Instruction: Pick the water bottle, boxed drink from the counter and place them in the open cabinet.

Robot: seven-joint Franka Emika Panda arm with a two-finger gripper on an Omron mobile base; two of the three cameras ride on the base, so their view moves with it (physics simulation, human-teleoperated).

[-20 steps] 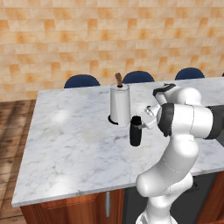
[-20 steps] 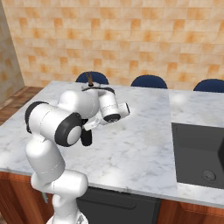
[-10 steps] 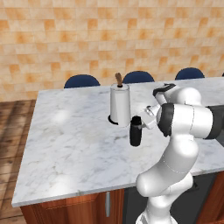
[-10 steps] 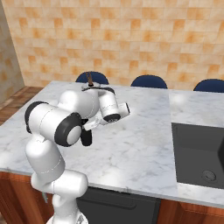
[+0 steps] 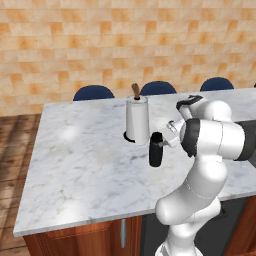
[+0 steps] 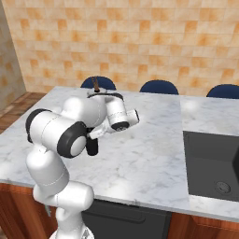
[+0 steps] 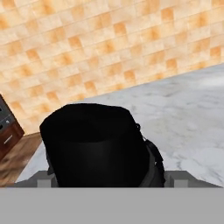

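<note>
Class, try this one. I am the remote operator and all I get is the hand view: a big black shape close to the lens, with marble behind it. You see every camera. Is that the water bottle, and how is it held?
Observer: Yes. The water bottle is upright over the counter, and the claw is closed on its upper part from the side.
Operator: What stands near it?
Observer: A white paper-towel roll stands just behind the bottle, apart from it.
Operator: Anything on the arm's other side?
Observer: In the right base view, a dark sunken basin is set into the marble to the arm's right.
</note>
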